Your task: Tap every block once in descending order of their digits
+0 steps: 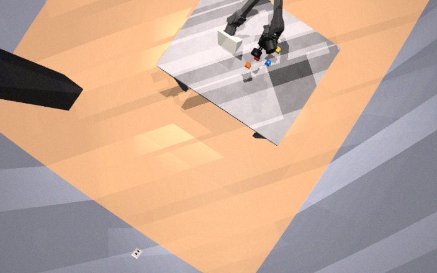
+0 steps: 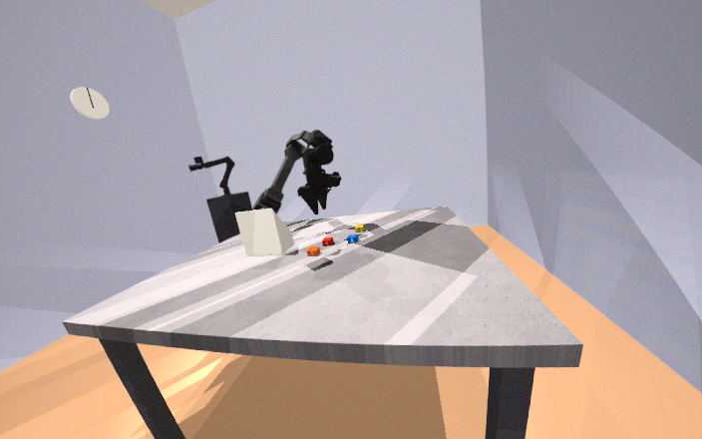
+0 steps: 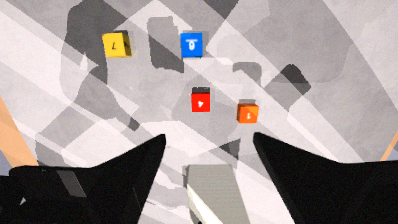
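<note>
Wrist: digits, seemingly; top: none.

A plain indoor room, perhaps a lab; its exact kind I cannot tell. Grey-blue walls [image 1: 27, 190] [image 2: 342, 65] meet an orange-tan floor [image 1: 111, 186] [image 2: 538, 294] [image 3: 11, 142]. A round clock [image 2: 82, 105] hangs at ten o'clock in the exterior view; an outlet plate [image 1: 139, 253] sits at seven o'clock from above. My bench [image 1: 264, 111] [image 2: 342, 305] [image 3: 350, 50] has a mottled grey top.
</note>
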Controlling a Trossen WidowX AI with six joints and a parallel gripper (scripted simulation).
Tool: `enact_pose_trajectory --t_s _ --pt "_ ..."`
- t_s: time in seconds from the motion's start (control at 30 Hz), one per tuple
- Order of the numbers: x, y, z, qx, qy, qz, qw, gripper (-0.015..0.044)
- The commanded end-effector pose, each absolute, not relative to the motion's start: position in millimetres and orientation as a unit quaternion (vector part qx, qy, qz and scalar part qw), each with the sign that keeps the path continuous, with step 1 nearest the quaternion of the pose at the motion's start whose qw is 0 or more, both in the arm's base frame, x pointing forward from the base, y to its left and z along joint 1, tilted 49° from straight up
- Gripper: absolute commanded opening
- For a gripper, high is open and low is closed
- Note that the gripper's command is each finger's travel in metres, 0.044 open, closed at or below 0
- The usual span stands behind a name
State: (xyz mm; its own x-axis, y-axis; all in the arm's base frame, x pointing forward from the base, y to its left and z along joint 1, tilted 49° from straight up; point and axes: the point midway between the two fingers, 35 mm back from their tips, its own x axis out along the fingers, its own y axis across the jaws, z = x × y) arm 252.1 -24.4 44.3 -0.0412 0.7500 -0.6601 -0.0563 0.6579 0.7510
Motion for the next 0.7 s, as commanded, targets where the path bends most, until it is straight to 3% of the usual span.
enact_pose_trajectory --t_s 0.0,0.43,0.67 --pt "251.5 -22.6 46.7 0.271 0.648 0.315 0.639 0.0400" --pt "253.6 -21.9 47.9 0.271 0.648 0.314 0.639 0.0400" --pt "324.3 22.7 103.7 0.267 0.648 0.308 0.643 0.0400"
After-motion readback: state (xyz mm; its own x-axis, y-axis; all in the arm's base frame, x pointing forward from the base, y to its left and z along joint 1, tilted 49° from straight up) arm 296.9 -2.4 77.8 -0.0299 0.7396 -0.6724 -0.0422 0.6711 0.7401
